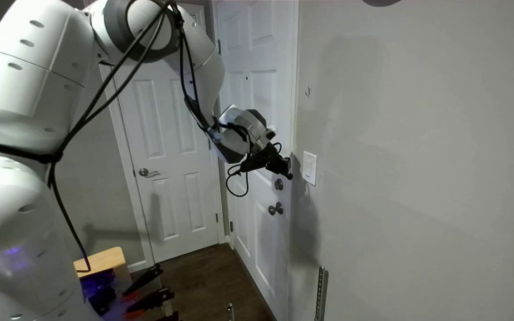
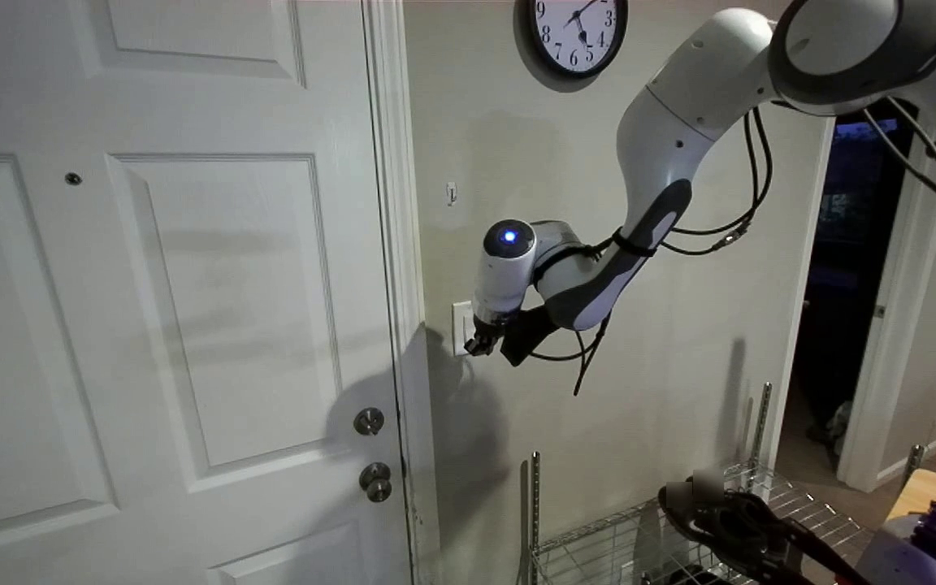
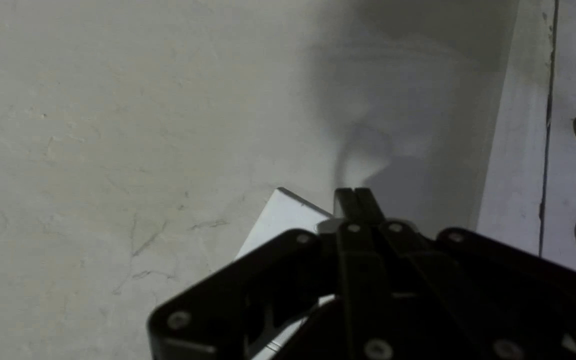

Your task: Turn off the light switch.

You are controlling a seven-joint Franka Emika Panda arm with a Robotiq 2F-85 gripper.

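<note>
A black two-fingered gripper (image 3: 355, 196) hangs at the end of a white and grey jointed robot arm (image 2: 699, 81), closed, its black fingertips (image 3: 346, 202) meeting side by side. The small white upright rectangular light switch (image 1: 309, 168) is mounted on the pale grey painted wall (image 1: 417, 178), near the edge of the white panelled door (image 2: 224, 309). In an exterior view a thin shadowed strip of wall shows between the fingertips and the switch plate, so the two stand just beside each other, apart; in the wrist view the gripper covers much of the plate, with one white corner in sight. The rocker (image 1: 308, 169) shows small and dim, so its position is hard to call with any certainty. On the door, a round metallic knob (image 2: 374, 482) sits below a round metallic lock (image 2: 368, 421). A small hook (image 1: 308, 92) is fixed to the wall above the switch, and higher still, in an exterior view, hangs a round black-rimmed clock (image 2: 577, 37) with a white face
</note>
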